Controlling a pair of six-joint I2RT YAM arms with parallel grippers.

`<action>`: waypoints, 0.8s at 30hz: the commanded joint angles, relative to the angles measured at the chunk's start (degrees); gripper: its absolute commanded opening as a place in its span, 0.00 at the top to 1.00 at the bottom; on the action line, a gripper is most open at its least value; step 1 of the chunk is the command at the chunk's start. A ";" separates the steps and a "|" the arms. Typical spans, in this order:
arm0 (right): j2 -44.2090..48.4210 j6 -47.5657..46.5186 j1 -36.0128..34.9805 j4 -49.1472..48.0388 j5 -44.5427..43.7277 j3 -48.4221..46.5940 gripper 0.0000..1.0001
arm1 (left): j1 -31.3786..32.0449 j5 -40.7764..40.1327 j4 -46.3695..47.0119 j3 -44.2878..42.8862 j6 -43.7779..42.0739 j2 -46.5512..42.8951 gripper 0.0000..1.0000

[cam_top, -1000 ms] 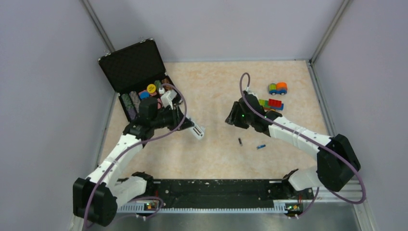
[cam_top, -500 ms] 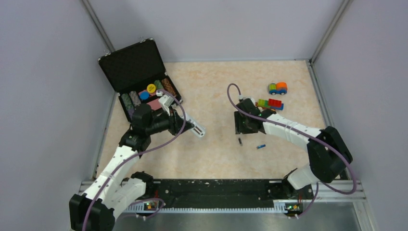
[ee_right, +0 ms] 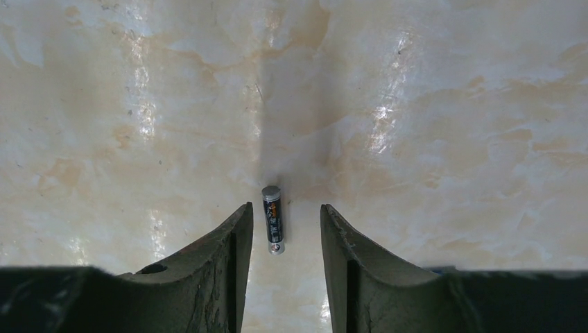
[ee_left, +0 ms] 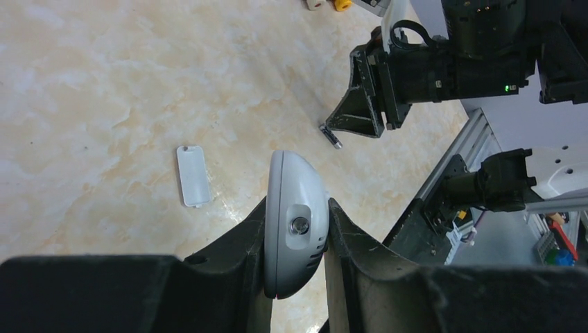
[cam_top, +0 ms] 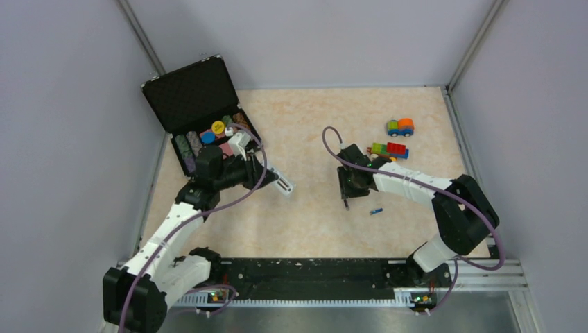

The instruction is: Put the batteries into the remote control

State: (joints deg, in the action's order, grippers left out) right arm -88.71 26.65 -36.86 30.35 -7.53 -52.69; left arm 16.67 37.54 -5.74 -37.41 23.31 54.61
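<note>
Standing open at the far left of the desk (cam_top: 312,118), the black case (cam_top: 192,95) holds what appear to be coloured chip stacks (cam_top: 211,133). The left tool (ee_left: 297,211) pinches the white remote control (ee_left: 291,180) edgewise above the desk. The right tool (ee_right: 284,211), spread, straddles the black battery (ee_right: 272,219), which lies flat on the desk. The blue battery (cam_top: 376,210) lies nearby.

**A:** quick q, how would the surface be described? A beige marbled tabletop (cam_top: 312,118) is seen, pretty glossy, with white glare patches (ee_right: 388,132) picked up in the close view.

**B:** yep, and it's boxed in on three sides by plain lilac-grey walls (cam_top: 312,41). Thin metal posts (cam_top: 142,38) are set in the back corners. A black rail (cam_top: 312,274) is fixed along the near edge.
</note>
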 commanded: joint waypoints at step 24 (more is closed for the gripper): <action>-3.86 3.62 -0.92 1.82 2.39 -0.76 0.72 | 0.08 -14.21 8.86 3.09 4.98 -7.65 1.00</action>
State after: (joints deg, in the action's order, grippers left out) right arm -89.91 29.19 -36.80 32.25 -4.80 -52.60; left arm 16.67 24.69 -2.28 -34.52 27.00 48.12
